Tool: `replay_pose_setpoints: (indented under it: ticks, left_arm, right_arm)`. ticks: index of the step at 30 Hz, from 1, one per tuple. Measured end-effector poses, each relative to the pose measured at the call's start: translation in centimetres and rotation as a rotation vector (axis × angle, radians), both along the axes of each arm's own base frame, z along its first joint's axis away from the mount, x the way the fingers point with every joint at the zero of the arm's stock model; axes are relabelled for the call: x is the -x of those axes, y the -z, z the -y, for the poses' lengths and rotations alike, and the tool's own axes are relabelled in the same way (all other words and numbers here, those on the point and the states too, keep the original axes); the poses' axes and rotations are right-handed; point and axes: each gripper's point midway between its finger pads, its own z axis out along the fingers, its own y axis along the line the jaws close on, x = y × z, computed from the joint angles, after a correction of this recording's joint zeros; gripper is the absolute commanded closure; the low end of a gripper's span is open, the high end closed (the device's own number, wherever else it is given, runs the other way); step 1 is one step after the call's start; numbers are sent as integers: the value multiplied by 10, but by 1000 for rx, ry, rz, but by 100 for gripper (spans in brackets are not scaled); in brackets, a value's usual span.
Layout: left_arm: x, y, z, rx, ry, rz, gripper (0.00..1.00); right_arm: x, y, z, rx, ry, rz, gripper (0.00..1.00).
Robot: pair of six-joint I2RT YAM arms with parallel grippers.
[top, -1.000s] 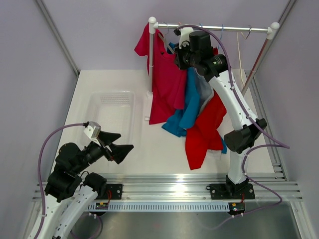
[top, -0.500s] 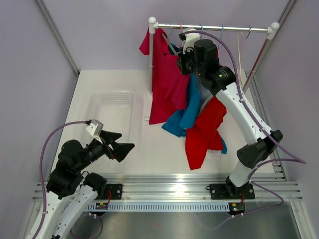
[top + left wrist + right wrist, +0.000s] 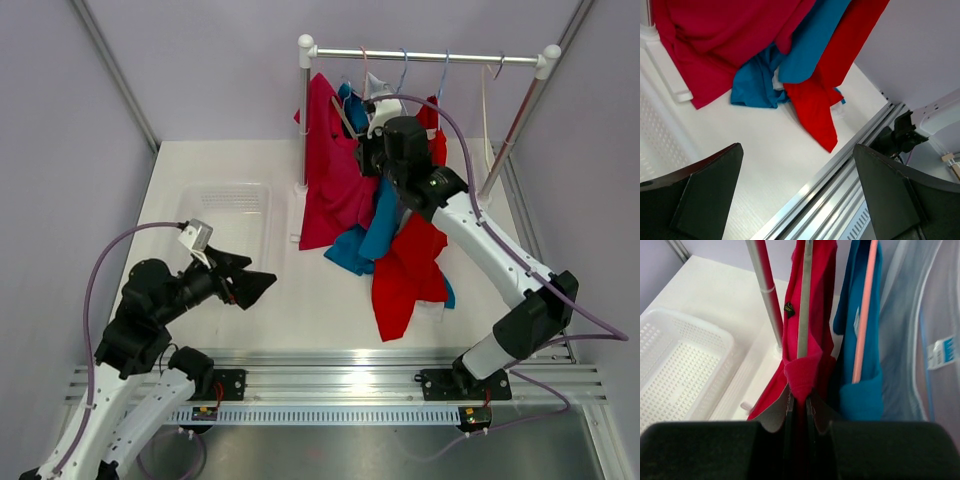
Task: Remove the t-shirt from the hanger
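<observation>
A crimson t-shirt (image 3: 330, 170) is on a hanger (image 3: 347, 117) that is off the clothes rail (image 3: 430, 56). My right gripper (image 3: 366, 150) is shut on a fold of this t-shirt. In the right wrist view the crimson cloth (image 3: 801, 375) is bunched round the grey hanger arm (image 3: 805, 300), just above my right gripper (image 3: 800, 405). My left gripper (image 3: 250, 288) is open and empty, well above the front left of the table. In the left wrist view my left gripper (image 3: 797, 148) holds nothing, and the crimson t-shirt (image 3: 715, 45) hangs ahead of it.
A blue t-shirt (image 3: 380, 215) and a red t-shirt (image 3: 410, 265) hang beside the crimson one and trail onto the table. A white basket (image 3: 225, 225) stands at the left. The rack's upright pole (image 3: 765, 295) is just left of the held cloth. Spare hangers (image 3: 445, 70) hang on the rail.
My right gripper has come down from the rail and toward the near side, pulling the crimson t-shirt lower. My left gripper has shifted slightly right.
</observation>
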Motion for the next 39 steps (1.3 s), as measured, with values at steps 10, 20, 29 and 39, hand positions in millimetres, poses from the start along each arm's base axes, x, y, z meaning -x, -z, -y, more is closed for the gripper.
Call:
replay_pose_setpoints:
  ticks: [10, 20, 29, 39]
  left_arm:
    - [-21, -58, 25, 186, 36, 3, 9]
    - [-53, -74, 64, 354, 87, -126, 32]
    - [-36, -79, 119, 359, 221, -163, 34]
    - [-58, -70, 131, 332, 137, -170, 67]
  right_arm:
    - [64, -3, -7, -29, -23, 51, 100]
    - [176, 29, -33, -80, -114, 45, 100]
    - [232, 23, -45, -118, -145, 74, 100]
    - [262, 20, -52, -89, -155, 116, 100]
